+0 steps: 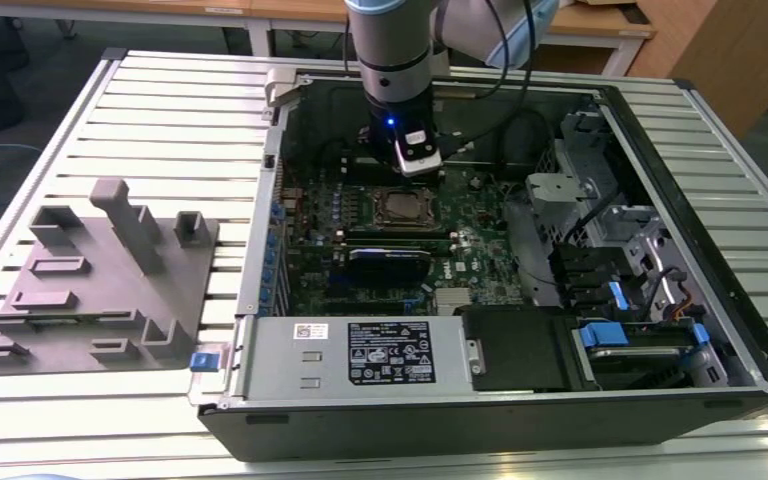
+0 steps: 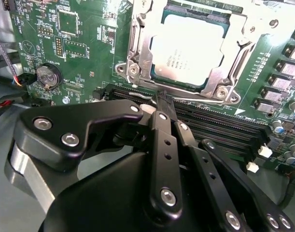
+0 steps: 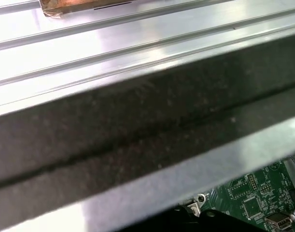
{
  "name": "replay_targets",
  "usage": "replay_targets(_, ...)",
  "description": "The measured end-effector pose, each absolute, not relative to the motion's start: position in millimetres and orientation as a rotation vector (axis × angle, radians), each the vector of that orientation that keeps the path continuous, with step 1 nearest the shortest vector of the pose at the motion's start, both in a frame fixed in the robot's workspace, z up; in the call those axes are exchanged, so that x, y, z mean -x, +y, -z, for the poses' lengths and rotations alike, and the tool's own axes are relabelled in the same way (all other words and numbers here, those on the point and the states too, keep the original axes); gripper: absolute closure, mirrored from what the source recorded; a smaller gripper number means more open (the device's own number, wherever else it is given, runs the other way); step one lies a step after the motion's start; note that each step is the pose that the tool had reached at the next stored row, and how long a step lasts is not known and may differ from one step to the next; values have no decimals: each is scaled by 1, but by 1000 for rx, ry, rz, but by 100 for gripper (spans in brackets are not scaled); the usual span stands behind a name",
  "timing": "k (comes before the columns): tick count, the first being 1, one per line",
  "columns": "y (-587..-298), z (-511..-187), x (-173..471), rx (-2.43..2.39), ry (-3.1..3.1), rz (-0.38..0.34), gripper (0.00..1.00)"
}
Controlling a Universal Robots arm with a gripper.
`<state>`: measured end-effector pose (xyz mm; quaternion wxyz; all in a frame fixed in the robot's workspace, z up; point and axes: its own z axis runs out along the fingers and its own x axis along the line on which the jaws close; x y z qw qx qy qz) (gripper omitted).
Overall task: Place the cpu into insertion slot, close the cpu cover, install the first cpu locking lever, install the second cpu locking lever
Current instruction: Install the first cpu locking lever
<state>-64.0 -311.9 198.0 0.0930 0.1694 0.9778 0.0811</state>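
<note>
The cpu [image 2: 188, 48], a square chip with a silvery top, lies flat in the insertion slot [image 1: 398, 207] on the green board. The cpu cover [image 2: 137, 53], a thin silver frame, lies down around the chip's edges. I cannot make out how the locking levers stand. My gripper [image 2: 163, 100] hangs just off the socket's edge, over the black memory slots [image 2: 219, 123]; its black fingers [image 2: 159, 145] are pressed together with nothing between them. In the exterior view the gripper [image 1: 416, 170] hovers inside the case, a little behind the socket.
The open computer case [image 1: 704, 150] lies on a slatted metal table [image 1: 171, 110]. A grey fixture block [image 1: 104, 280] stands at the exterior view's left. Drive bays and cables [image 1: 598, 230] crowd the right side. A coin battery [image 2: 47, 76] sits on the board. The dark case wall [image 3: 137, 125] is close by.
</note>
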Motion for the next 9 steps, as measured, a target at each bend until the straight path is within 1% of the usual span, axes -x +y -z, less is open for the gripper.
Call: replay_targets(9,-310,-198,64,-522,2898,-233,89)
